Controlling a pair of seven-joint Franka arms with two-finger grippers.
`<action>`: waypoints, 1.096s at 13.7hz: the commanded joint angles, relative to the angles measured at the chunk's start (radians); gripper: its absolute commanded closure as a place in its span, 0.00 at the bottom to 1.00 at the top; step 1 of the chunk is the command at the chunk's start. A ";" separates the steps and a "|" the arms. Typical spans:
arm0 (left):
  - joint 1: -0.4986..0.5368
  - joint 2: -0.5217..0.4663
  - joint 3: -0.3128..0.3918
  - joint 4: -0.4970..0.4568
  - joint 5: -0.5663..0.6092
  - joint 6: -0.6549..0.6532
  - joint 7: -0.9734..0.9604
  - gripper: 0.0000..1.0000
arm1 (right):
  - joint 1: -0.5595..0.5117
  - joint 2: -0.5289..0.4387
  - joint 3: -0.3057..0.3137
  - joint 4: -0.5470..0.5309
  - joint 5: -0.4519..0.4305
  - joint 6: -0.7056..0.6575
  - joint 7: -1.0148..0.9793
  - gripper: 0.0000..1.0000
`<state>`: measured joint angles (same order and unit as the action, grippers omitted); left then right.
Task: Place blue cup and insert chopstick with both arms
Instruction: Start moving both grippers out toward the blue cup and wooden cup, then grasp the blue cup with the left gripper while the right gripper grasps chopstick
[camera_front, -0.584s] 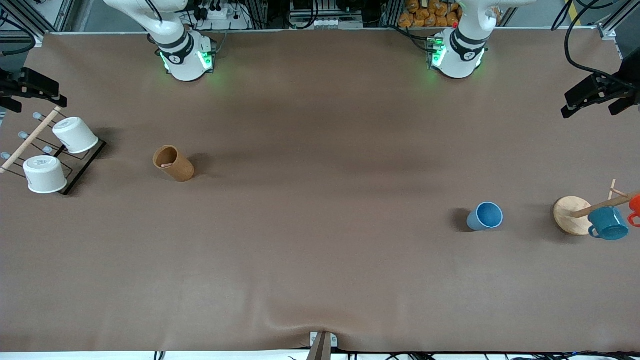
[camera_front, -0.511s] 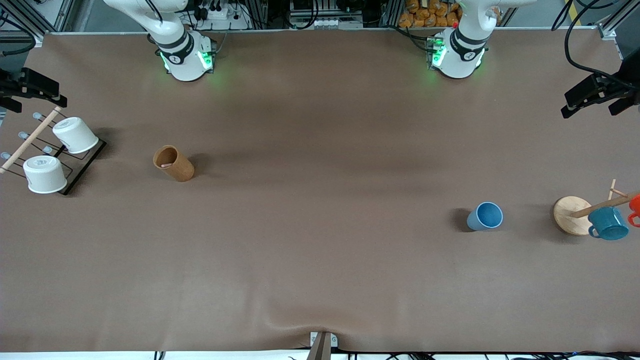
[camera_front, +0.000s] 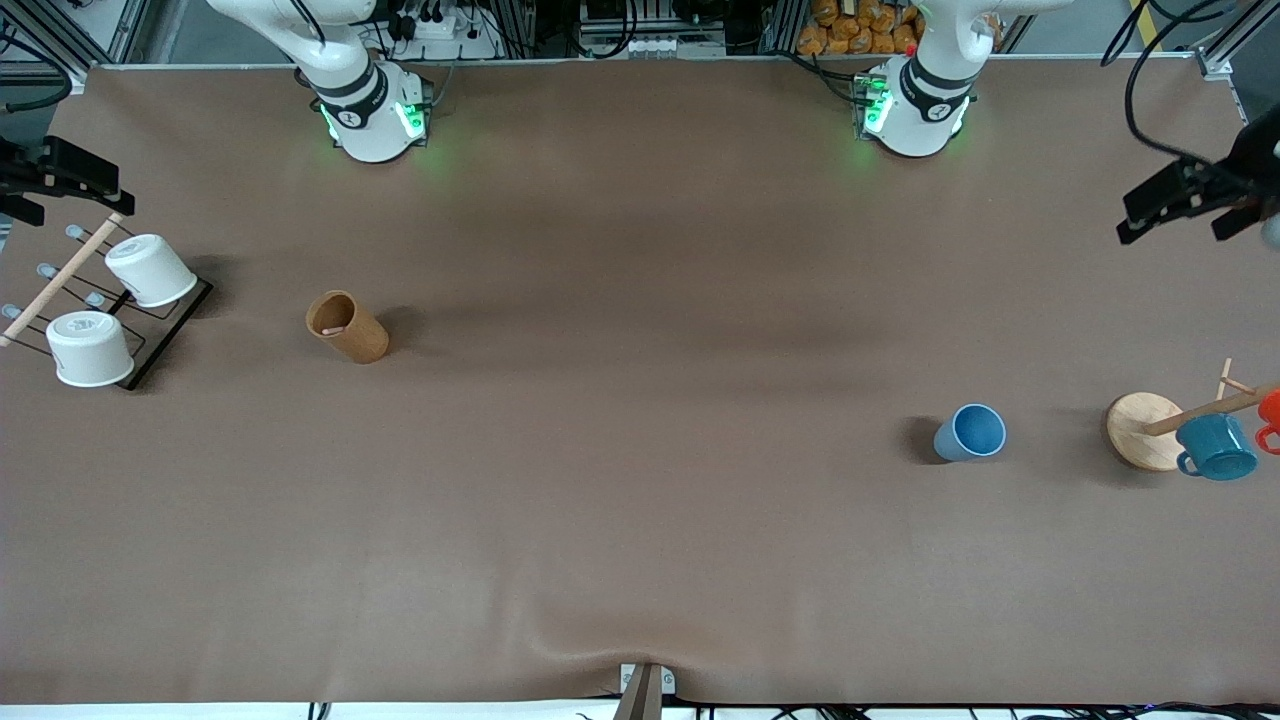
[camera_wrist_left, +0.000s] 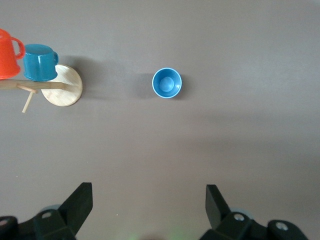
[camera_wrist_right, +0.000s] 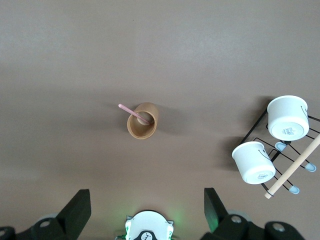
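Brown tabletop (camera_front: 640, 520) | blue cup (camera_front: 971, 432) upright near left arm's end, free to grasp | chopstick (camera_wrist_right: 135, 114) leaning in brown holder (camera_front: 346, 326) toward right arm's end | left gripper (camera_wrist_left: 149, 210) high over cup, jaws spread, empty | right gripper (camera_wrist_right: 147, 209) high over holder, jaws spread, empty.

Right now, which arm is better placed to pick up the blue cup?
Left. The blue cup stands upright toward the left arm's end of the table, and the open left hand is over that end. The right hand is over the other end.
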<state>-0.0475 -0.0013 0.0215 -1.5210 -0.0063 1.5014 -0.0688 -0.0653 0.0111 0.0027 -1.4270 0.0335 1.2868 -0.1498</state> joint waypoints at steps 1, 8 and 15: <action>0.001 0.116 0.001 0.006 0.025 0.080 0.020 0.00 | 0.010 0.022 0.002 -0.001 0.000 0.009 0.012 0.00; 0.021 0.237 0.000 -0.251 0.043 0.517 0.018 0.00 | 0.085 0.223 0.003 -0.022 0.002 0.042 0.010 0.00; 0.035 0.356 -0.002 -0.298 0.043 0.644 0.020 0.15 | 0.154 0.326 0.003 -0.089 0.002 0.092 0.001 0.00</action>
<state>-0.0169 0.3398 0.0235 -1.7886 0.0163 2.0817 -0.0612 0.0673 0.3243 0.0076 -1.5017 0.0348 1.3729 -0.1500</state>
